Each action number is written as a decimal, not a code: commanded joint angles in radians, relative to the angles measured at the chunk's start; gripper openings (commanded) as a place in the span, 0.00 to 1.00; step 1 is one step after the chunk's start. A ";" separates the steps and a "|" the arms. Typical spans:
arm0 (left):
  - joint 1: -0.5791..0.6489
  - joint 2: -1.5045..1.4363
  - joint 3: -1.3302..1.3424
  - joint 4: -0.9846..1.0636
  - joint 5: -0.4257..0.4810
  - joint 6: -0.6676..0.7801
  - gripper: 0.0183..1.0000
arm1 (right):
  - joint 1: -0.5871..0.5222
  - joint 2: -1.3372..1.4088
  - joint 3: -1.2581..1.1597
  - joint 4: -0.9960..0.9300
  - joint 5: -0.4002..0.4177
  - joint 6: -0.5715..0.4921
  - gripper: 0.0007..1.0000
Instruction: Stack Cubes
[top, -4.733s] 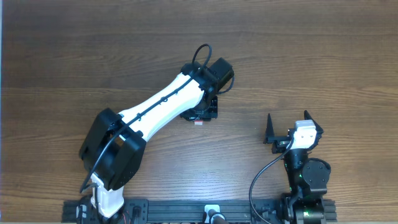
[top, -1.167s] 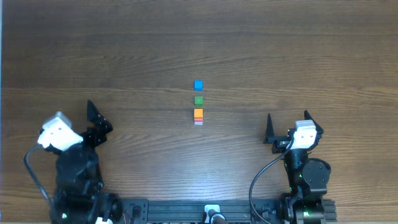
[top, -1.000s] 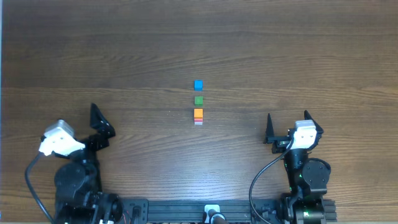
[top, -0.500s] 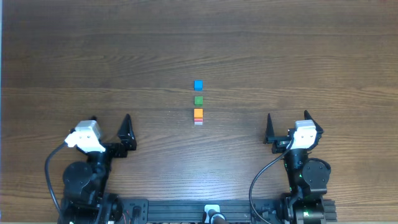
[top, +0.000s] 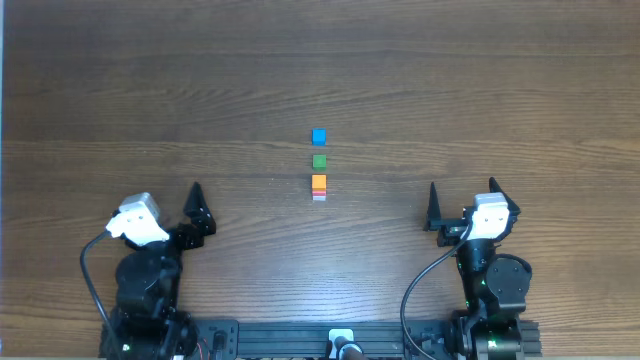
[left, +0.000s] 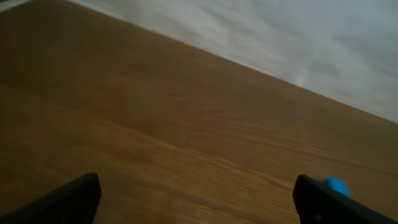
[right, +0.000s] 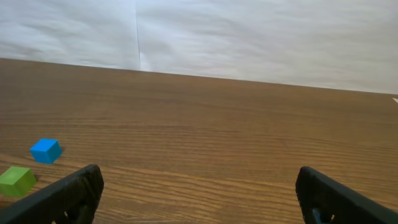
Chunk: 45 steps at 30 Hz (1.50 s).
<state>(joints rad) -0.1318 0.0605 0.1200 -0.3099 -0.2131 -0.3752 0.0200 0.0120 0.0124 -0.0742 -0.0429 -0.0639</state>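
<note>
Wooden table (top: 480, 80), brown grain, lies under and stretches ahead of the right gripper (right: 199, 171) and left gripper (left: 196, 180). White wall (right: 261, 37) rises past the table's far edge, ahead of both grippers. Vertical seam (right: 137, 34) in the wall, ahead of the right gripper. Black rail (top: 280, 328) behind both grippers, at the table's near edge.

I'm seeing far cube (top: 319, 137), middle cube (top: 319, 161), near cube (top: 319, 183) lining up 12-to-6 on the table (top: 500, 80); left gripper (top: 200, 210) sitting at their 9, right gripper (top: 463, 190) at 3.
</note>
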 joint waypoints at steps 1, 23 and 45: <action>-0.004 -0.011 -0.022 0.003 -0.074 -0.029 1.00 | 0.004 -0.007 -0.007 0.002 0.007 -0.005 0.99; -0.014 -0.010 -0.046 0.079 0.410 0.345 1.00 | 0.004 -0.007 -0.007 0.002 0.007 -0.005 0.99; -0.011 -0.009 -0.046 0.085 0.394 0.345 1.00 | 0.004 -0.007 -0.007 0.002 0.007 -0.005 0.99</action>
<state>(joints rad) -0.1432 0.0597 0.0856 -0.2398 0.1844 -0.0448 0.0200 0.0120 0.0124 -0.0742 -0.0429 -0.0643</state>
